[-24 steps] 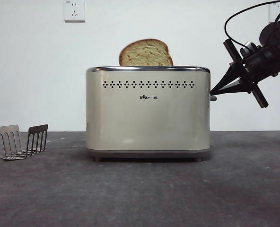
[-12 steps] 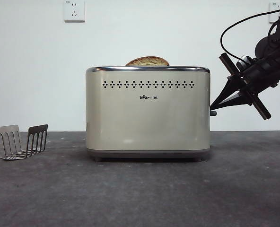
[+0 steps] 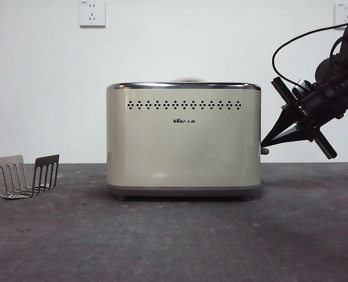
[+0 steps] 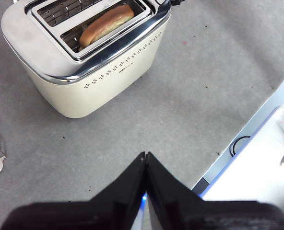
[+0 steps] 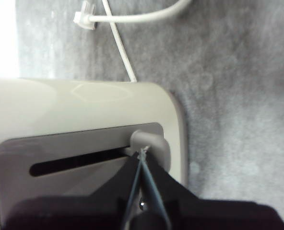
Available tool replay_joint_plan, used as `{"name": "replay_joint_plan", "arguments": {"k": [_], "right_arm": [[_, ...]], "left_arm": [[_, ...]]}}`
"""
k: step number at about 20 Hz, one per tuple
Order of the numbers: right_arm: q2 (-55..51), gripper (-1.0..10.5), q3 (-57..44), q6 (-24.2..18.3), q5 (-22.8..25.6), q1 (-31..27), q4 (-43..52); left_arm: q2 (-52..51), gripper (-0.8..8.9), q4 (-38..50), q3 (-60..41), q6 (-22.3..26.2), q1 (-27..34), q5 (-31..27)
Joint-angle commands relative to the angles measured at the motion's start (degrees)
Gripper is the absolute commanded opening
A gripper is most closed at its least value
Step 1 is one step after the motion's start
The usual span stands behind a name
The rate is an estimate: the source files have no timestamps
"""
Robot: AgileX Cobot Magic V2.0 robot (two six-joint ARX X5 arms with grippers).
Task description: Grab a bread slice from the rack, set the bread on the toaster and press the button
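Nearest thing up front is the bare grey table (image 3: pixel 174 241), then the little metal rack (image 3: pixel 27 175), empty, standing well off to one side of the toaster (image 3: pixel 184 138).

The right pincer (image 5: pixel 141 152) is clenched, tips pinched together and sitting right on the dark grey button (image 5: pixel 150 143), which is at the low end of its slot in the toaster's side. The left pincer (image 4: pixel 145 155) is clenched too, holding nothing, hanging high above the table and well apart from the action.

What could go wrong: that contact is just two thin tips on a rounded knob. If they ride off its edge, the lever might not latch and would spring up with the bread. Push too hard at an angle and the whole toaster could skid, since nothing braces it.

The views split nicely here. From the front you basically can't see the slice of bread (image 4: pixel 106 24), just a faint dark hint above the chrome rim. The left wrist view looks down into the slot and shows it sunk in, crust up. The right wrist view shows the tip-on-button contact, plus a white cable (image 5: pixel 127 19) on the table behind the toaster.
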Motion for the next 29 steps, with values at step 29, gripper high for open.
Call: {"name": "replay_joint_plan", "arguments": {"k": [29], "right_arm": [[-2.14, -0.1, 7.93, -2.47, 3.32, 0.98, -7.76]], "left_arm": [[-0.11, -0.09, 0.11, -0.26, -0.50, -0.07, -0.07]]}}
